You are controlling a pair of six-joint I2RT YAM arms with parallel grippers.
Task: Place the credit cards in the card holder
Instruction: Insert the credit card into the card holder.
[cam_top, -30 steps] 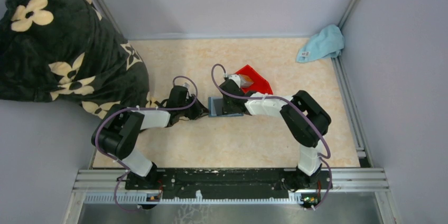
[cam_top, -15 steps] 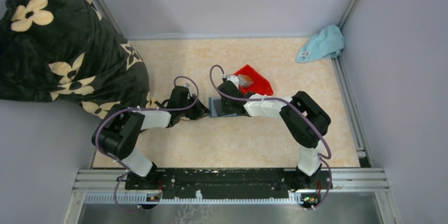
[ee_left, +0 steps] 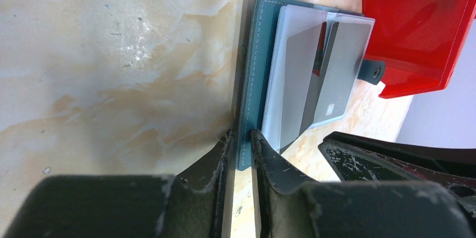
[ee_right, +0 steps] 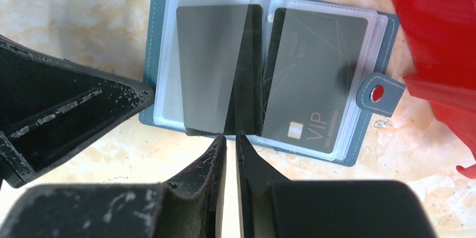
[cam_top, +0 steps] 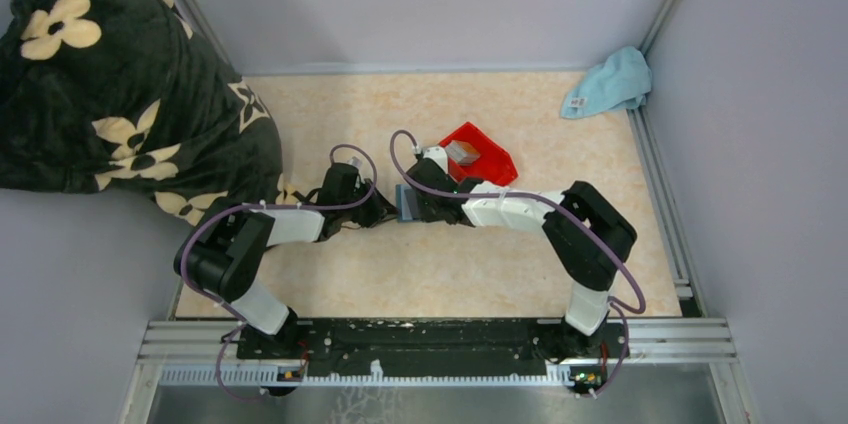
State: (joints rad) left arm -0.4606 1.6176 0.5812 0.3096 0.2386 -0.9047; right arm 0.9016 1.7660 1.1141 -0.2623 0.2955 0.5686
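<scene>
Our left gripper's (ee_left: 241,135) jaws clamp the corner of the card holder (ee_right: 150,64) lying open on the bench (ee_right: 73,13), while our right gripper's (ee_right: 230,138) jaws, which are empty, sit just clear of a credit card (ee_right: 216,64) poking from its sleeve, which could slip out if released early.

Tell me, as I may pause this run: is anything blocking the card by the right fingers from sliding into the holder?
Nothing visible does. The grey card looks mostly inside the card holder's clear sleeve, its near edge at the right fingers. The red bin sits off to one side.
</scene>
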